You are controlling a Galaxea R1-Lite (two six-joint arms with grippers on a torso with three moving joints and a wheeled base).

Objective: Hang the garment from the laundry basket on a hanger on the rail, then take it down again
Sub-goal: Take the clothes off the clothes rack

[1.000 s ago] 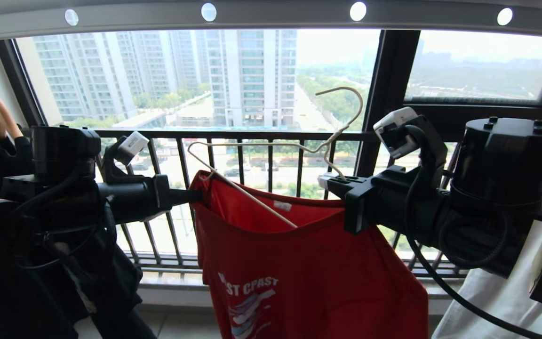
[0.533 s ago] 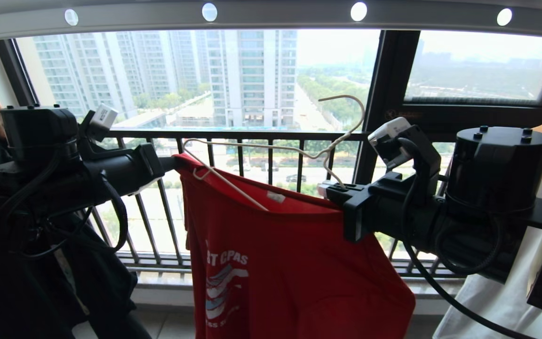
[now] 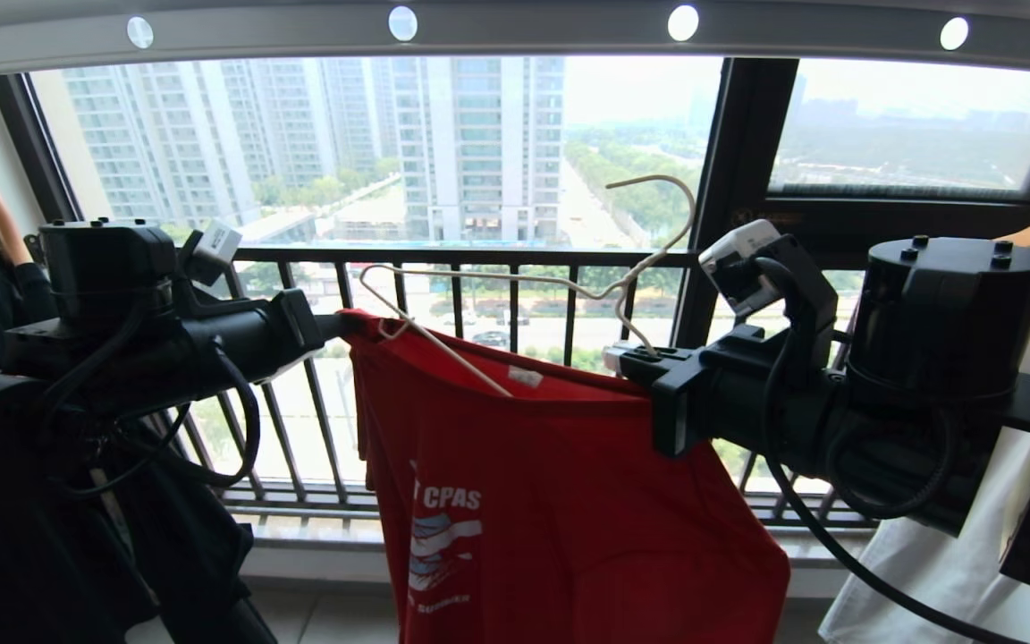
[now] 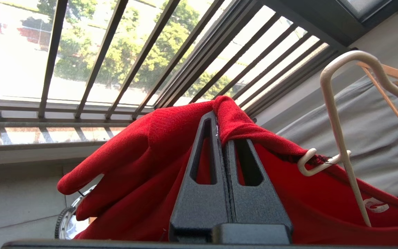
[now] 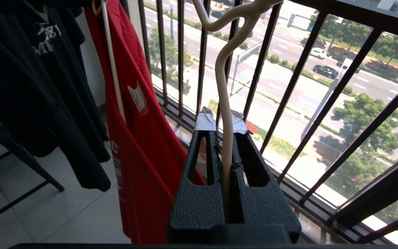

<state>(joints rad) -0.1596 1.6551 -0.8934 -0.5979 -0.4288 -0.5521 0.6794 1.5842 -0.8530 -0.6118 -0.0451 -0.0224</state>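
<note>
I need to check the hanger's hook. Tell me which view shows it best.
The head view: the hanger's whole curved hook shows against the window, below the rail. The right wrist view shows only the neck in the jaws; the left wrist view shows one corner and a notch.

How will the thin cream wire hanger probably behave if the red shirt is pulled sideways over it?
The hanger is thin wire, so it likely flexes rather than resists. The right gripper clamps only one arm, so it may pivot. Its notch hook has caught the garment, which could snag there.
</note>
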